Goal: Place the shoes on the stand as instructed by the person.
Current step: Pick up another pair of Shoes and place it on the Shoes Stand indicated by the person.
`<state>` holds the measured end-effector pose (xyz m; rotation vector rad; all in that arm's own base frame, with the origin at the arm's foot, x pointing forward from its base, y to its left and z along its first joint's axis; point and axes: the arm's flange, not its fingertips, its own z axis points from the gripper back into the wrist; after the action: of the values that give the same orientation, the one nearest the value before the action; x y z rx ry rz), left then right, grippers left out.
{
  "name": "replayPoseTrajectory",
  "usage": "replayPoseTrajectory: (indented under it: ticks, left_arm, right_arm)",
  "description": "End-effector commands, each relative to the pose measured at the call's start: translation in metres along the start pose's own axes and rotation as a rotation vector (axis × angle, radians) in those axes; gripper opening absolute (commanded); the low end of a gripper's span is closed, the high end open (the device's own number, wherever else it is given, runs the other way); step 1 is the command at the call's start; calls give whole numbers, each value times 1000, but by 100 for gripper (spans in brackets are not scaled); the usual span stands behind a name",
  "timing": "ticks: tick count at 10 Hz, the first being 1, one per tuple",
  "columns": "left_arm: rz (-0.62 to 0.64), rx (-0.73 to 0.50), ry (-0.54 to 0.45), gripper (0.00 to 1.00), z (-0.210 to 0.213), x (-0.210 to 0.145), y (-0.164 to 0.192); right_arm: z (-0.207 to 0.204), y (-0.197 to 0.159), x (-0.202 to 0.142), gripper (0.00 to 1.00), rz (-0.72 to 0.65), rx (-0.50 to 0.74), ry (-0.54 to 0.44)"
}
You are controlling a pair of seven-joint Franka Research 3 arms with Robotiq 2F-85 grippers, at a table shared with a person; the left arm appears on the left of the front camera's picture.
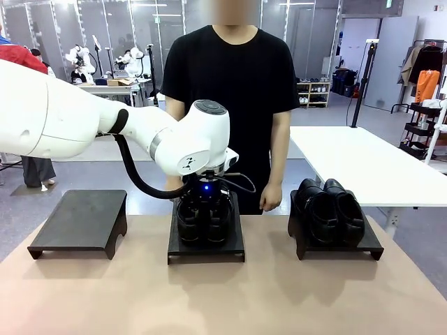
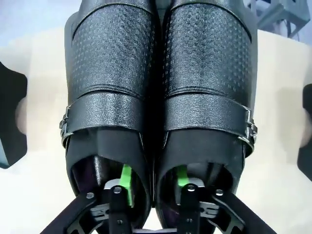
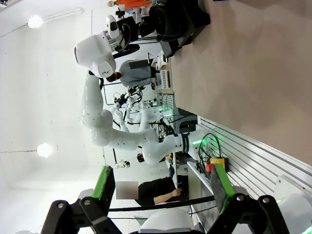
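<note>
Strapped shoes (image 2: pixel 158 97) on middle stand (image 1: pixel 206 248), left tool (image 2: pixel 153 183) fingers inside.

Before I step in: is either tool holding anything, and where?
Left tool straddles the buckled shoes' touching inner walls, one finger inside each; actual grip cannot be told. Right tool open, empty.

Three stands in a row across the desk (image 1: pixel 223 300). Left stand (image 1: pixel 80 222) bare. Middle stand (image 1: pixel 206 246) carries the strap shoes (image 1: pixel 204 220), side by side – left pincer (image 2: pixel 152 192) directly above, one finger down inside each shoe. Right stand (image 1: pixel 335 244) carries the other pair (image 1: pixel 330 209). Person (image 1: pixel 230 105) behind the desk, opp. the middle stand.
</note>
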<state>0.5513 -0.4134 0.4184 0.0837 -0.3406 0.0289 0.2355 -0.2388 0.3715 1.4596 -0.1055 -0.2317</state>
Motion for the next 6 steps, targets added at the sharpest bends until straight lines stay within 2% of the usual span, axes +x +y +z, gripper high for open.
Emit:
replayPoseTrajectory:
  ticks: [1,2,3,6]
  left_arm:
    - [22,28,-9,100,14,1,2]
    - [18,34,3,81,19,1,4]
    - [13,22,15,100,21,-1,5]
    - [24,26,16,100,28,-3,6]
  right_arm:
    - [1,0,-2,100,7,4,6]
    - [1,0,-2,100,7,4,6]
    - [1,0,-2,100,7,4,6]
    - [1,0,-2,100,7,4,6]
